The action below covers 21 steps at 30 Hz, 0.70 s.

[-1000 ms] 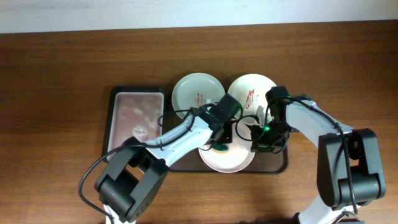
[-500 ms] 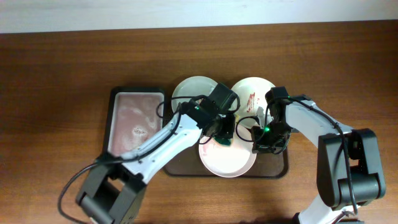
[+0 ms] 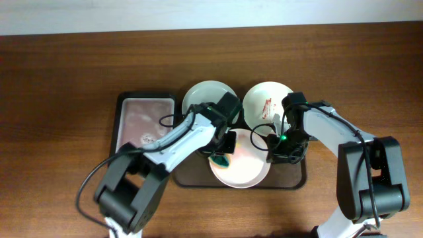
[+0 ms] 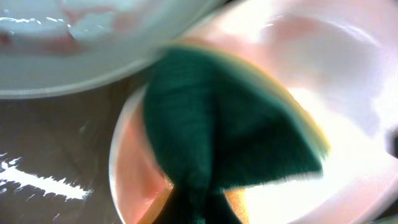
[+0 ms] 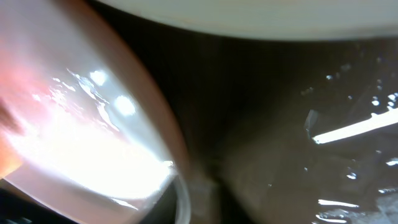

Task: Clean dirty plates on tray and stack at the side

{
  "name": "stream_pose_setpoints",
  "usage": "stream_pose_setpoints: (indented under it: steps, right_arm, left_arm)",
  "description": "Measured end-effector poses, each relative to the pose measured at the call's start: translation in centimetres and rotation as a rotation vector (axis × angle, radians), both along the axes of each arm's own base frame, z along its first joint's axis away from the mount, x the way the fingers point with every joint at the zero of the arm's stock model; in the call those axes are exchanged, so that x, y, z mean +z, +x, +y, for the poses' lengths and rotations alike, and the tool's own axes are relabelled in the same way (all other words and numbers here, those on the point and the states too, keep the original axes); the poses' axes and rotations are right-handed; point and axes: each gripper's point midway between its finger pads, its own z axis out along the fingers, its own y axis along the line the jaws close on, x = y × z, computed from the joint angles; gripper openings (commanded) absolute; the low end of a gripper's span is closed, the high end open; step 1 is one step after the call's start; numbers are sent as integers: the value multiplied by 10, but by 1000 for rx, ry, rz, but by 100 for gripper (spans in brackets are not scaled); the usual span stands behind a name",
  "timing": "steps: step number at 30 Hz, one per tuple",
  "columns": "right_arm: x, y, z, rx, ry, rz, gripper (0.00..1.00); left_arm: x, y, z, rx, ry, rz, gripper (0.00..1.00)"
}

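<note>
- Left wrist view: the left gripper (image 3: 225,148) is closed on a dark green sponge (image 4: 230,130) with a yellow backing. The sponge bunches into a pinched fold at the lower edge of the frame, and only the fingers' dark tips are in sight.
- The sponge lies flat against the left part of the front plate (image 3: 250,168). The plate's inside is wet and shiny, with a pinkish film spread over it.
- From overhead, the right gripper (image 3: 280,148) sits at the right rim of that same plate. The right wrist view is blurred, showing the dark fingertips at the plate's edge, another plate's edge and the glossy tray floor. Whether its jaws are parted or clamped on the rim cannot be told.
- The front plate rests on the near half of the tray (image 3: 296,173), between the two grippers.
- Behind it on the tray are two more plates side by side. The back-left plate (image 3: 201,98) is partly covered by the left arm, and the back-right plate (image 3: 268,92) has red smears at its centre.
- A smaller tray (image 3: 142,116), black-rimmed and pinkish inside, lies just beside the big tray on its left.
- Bare wood-grain tabletop (image 3: 66,79) surrounds both trays, and no plate lies on it.
</note>
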Motion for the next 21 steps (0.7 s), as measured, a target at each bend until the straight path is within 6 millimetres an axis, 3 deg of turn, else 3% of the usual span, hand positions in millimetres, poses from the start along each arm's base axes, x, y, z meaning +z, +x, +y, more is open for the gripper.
stream_pose_setpoints:
  steps: [1,4,6,11,14,16,21]
  right_arm:
    - [0,1,0,2,0,-5,30]
    - [-1,5,0,0,0,-20,10]
    - [-1,5,0,5,-1,-25,6]
    - [-1,3,0,2,-2,-12,4]
    - [5,-3,-2,1,-8,3,4]
    - [32,1,-8,7,-41,-79,4]
    - [91,9,-36,-33,-189,-310,4]
  left_arm:
    - [11,1,-1,-12,-17,-25,0]
    - [75,3,4,-33,-100,-148,0]
    - [95,4,21,-6,-95,-180,0]
    - [92,18,90,142,39,-144,0]
    - [92,31,118,215,83,-161,0]
    - [92,41,144,286,111,-170,0]
    - [92,50,174,368,128,-170,0]
